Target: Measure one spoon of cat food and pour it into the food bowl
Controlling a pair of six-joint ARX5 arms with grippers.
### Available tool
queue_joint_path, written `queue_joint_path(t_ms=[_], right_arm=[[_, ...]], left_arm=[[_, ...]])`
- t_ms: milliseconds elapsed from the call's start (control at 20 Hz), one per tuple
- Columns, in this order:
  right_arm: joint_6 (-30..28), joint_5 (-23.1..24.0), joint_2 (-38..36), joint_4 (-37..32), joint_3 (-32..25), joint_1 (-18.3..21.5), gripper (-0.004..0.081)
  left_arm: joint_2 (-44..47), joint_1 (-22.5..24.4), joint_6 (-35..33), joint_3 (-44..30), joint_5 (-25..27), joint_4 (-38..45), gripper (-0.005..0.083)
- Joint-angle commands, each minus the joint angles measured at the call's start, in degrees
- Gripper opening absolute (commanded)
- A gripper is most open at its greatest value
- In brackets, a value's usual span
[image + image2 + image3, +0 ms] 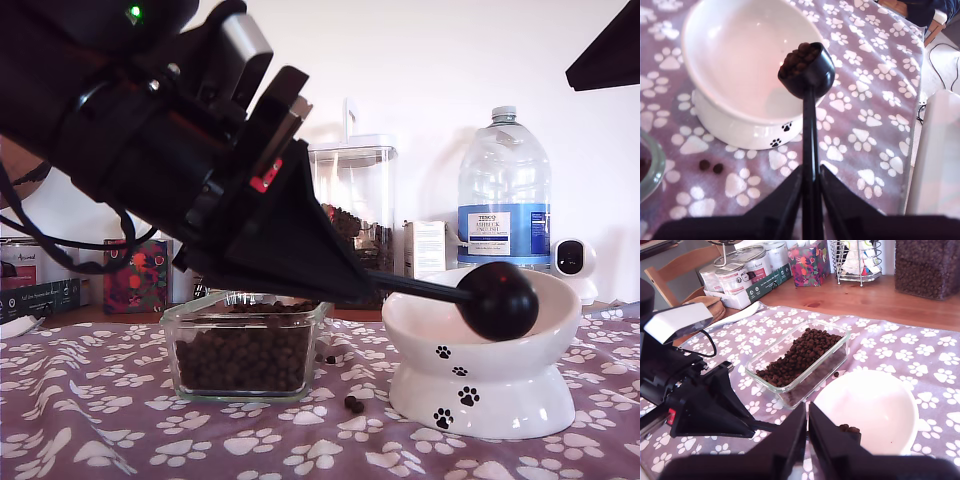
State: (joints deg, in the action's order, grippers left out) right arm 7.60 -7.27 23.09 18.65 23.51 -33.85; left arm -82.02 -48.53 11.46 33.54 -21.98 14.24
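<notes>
The spoon (pixel 807 75), heaped with cat food (pixel 799 57), is held by its handle in my first hand (pixel 810 195), at the food bowl (pixel 740 65) rim. A hasty tilt risks spillage onto the counter (pixel 865 125). My second hand (pixel 807 440) is seen nearly shut, empty.

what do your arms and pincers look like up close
My first pincer is matte black with broad, wedge-shaped fingers tapering to a point. Behind it sit a grey-white block, a small red marking and a green light, with black cables looping below. My second pincer shows the same black tapered fingers.
</notes>
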Motion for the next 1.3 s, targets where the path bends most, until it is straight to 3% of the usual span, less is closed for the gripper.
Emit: queue_joint_path(t_ms=[0,200,800,1250], right_arm=[[-0.1,0.0,0.2,-0.4,0.5,-0.2,-0.0003],[-0.1,0.0,0.2,-1.0,0.5,-0.2,-0.0003],[0.0,-0.1,0.2,-1.6,0.5,-0.3,-0.0003],[-0.1,-0.3,0.2,-1.6,0.5,-0.3,-0.0003]], left_arm=[[-0.2,1.2,2.4,0.7,-0.8,1.2,-0.0021],[-0.2,3.5,8.3,1.7,-4.9,1.1,-0.0021],[-5.1,4.5,19.8,3.3,-12.3,3.5,-0.0021],[-8.9,6.6,32.2,4.3,-15.6,3.9,-0.0021]])
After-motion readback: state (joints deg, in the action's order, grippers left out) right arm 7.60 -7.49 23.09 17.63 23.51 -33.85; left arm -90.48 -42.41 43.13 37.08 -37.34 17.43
